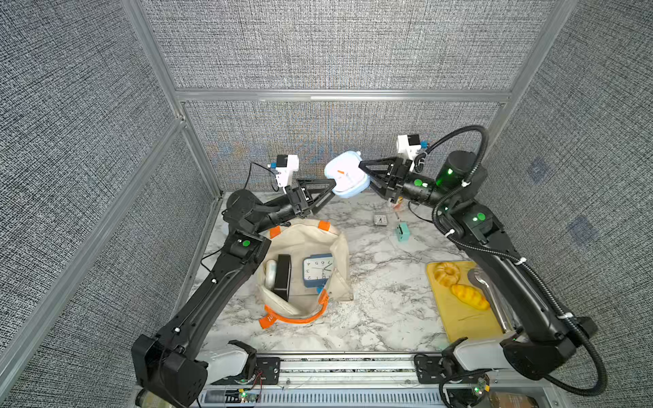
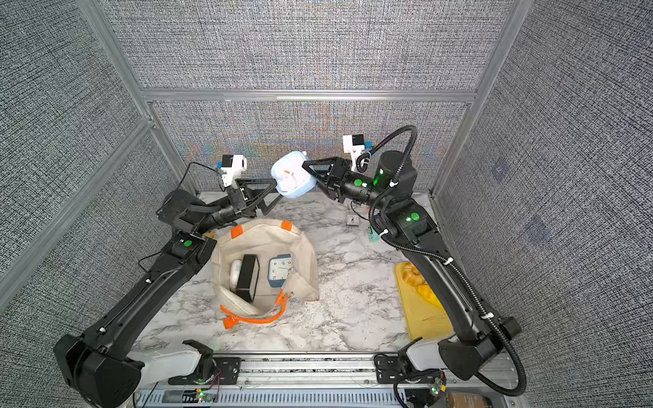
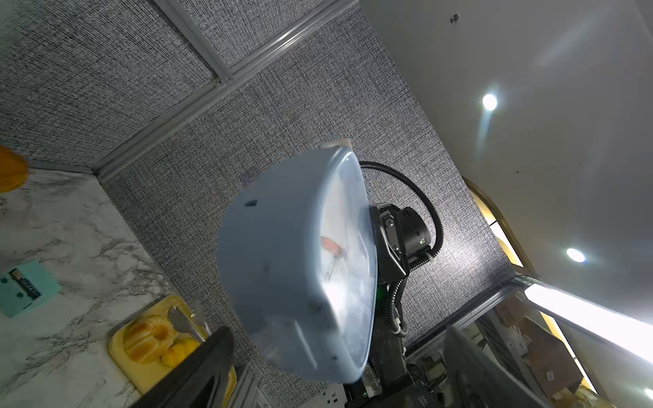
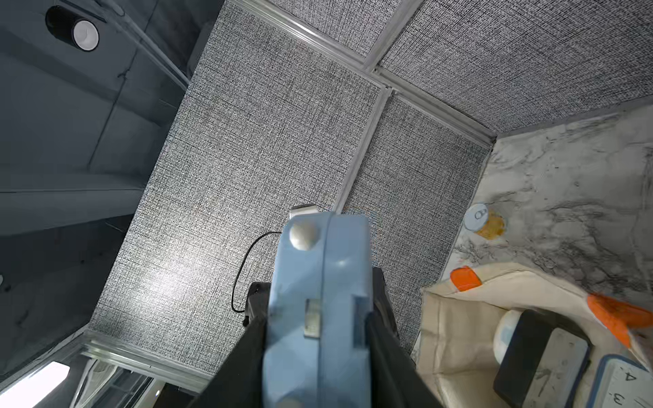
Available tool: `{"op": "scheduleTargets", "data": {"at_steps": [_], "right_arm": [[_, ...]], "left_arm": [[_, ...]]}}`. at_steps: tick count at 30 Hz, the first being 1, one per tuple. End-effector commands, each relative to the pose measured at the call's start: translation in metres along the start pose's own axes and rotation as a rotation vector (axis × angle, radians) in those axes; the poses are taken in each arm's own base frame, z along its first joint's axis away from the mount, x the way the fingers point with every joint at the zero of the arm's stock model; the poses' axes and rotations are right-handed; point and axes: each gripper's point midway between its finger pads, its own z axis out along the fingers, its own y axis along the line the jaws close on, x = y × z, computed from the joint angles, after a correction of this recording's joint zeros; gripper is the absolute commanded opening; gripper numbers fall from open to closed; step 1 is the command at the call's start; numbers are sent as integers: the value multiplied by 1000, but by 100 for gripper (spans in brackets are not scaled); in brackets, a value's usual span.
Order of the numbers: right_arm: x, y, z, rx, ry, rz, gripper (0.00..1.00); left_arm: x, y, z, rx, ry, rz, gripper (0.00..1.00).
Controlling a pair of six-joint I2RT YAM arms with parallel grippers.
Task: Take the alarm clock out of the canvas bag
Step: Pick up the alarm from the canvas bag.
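A light-blue alarm clock (image 1: pixel 344 175) (image 2: pixel 291 176) hangs in the air above the back of the table, with my right gripper (image 1: pixel 364 175) (image 4: pixel 317 300) shut on its sides. My left gripper (image 1: pixel 332 189) (image 3: pixel 337 330) reaches it from the other side. Its fingers stand wide apart around the clock's lower edge (image 3: pixel 293 268), with gaps on both sides. The canvas bag (image 1: pixel 339 243) (image 2: pixel 304 247) stands open on the table below. Inside it lie a darker blue alarm clock (image 1: pixel 318 270) (image 4: pixel 622 385), a black box (image 1: pixel 282 275) and a white rounded thing (image 1: pixel 271 272).
A yellow cutting board (image 1: pixel 463 318) with two bread pieces and metal tongs lies at the right, under the right arm. A small grey square clock (image 1: pixel 380 219) and a teal box (image 1: pixel 402 231) sit at the back. A can (image 4: pixel 475 216) stands near the back left corner.
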Motion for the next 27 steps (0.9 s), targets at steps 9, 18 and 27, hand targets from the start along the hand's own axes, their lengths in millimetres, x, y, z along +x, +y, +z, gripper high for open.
{"op": "scheduleTargets", "data": {"at_steps": [9, 18, 27], "right_arm": [[-1, 5, 1, -54, -14, 7, 44], [3, -4, 2, -54, -12, 29, 45], [6, -13, 1, -30, -10, 36, 45]], "left_arm": [[-5, -9, 7, 52, -35, 44, 69], [-14, -2, 10, 43, -77, 41, 63], [-20, 4, 15, 8, -82, 53, 43]]}}
